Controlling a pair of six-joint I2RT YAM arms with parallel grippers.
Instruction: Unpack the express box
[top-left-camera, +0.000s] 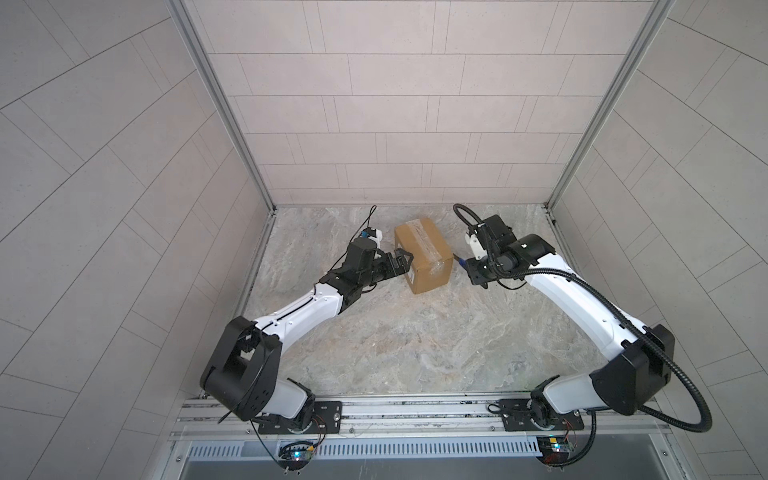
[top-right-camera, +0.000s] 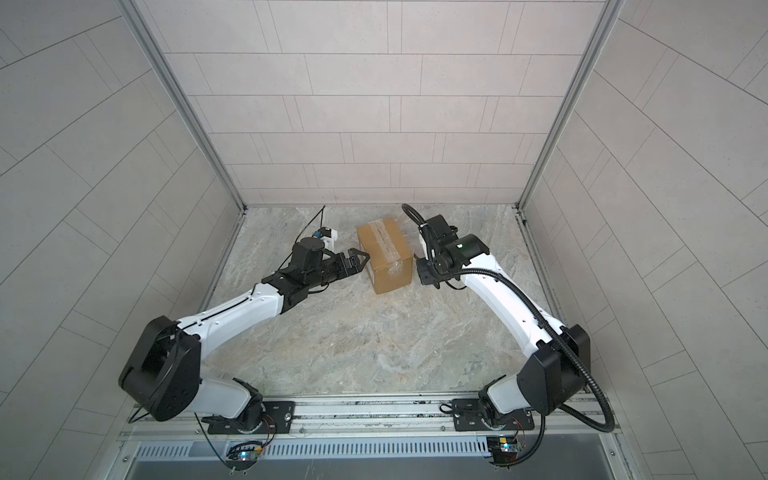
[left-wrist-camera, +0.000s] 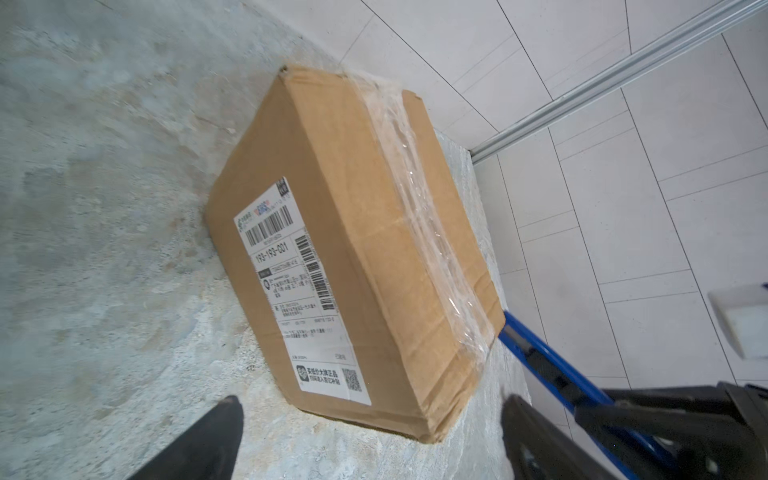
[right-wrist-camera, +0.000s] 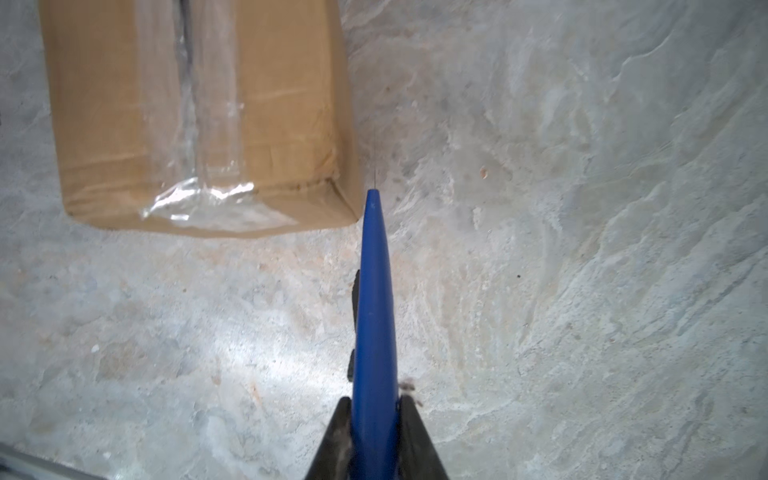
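Two grippers are flanking the box (top-left-camera: 424, 255), which is sitting on the worktop (top-left-camera: 374, 340) close to its back edge, about midway between the side edges and turned askew to them. We are seeing clear tape (top-left-camera: 424, 243) running along its top seam and a white label (left-wrist-camera: 299, 291) facing the left gripper (top-left-camera: 407, 265). That gripper is standing spread wide, gripping nothing, its fingers just beside the labelled side; we are not able to tell whether they are touching it. The right gripper (right-wrist-camera: 374, 401) is pinching, nearly closed, on a blue knife (right-wrist-camera: 374, 270), whose tip is pointing just beside the box's front right corner.
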